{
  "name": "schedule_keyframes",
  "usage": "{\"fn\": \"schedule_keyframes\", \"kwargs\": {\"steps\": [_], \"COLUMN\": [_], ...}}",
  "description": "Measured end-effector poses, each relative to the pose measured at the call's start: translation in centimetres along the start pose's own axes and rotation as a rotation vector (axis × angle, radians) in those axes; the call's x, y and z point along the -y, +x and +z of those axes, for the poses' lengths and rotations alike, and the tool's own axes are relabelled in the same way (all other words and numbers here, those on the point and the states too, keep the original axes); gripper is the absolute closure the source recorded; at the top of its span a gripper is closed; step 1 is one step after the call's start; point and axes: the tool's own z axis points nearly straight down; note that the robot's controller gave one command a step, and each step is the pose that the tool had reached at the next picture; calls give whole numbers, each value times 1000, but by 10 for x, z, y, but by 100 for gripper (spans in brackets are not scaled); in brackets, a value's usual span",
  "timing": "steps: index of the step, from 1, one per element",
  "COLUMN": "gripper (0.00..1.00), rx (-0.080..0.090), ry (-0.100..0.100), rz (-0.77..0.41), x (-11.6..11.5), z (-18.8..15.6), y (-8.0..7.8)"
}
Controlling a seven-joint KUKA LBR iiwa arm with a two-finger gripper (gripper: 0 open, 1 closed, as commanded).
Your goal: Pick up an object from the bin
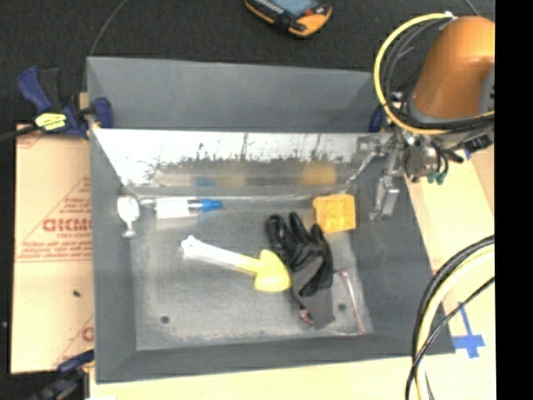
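Grey bin [112,248], jaws near yellow square block [335,212], black glove [300,244]

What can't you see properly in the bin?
All in the camera view:
- The clear thing at the front right lies partly under the black glove, and it is too see-through to name.
- The small white thing by the left wall is too small to tell what it is.
- Any print on the tube is too small to read.
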Motion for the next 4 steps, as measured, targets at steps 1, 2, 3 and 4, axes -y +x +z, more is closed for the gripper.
{"fn": "schedule_keyframes", "kwargs": {"steps": [1,2,3,4], "gripper": [0,0,0,0], "rx": [8,9,8,15], "ry": [2,3,0,6], "rz": [-4,-233,-9,-241], "x": [-1,-6,0,-5], "z": [-6,125,134,130], "y": [-1,-6,-3,-8]}}
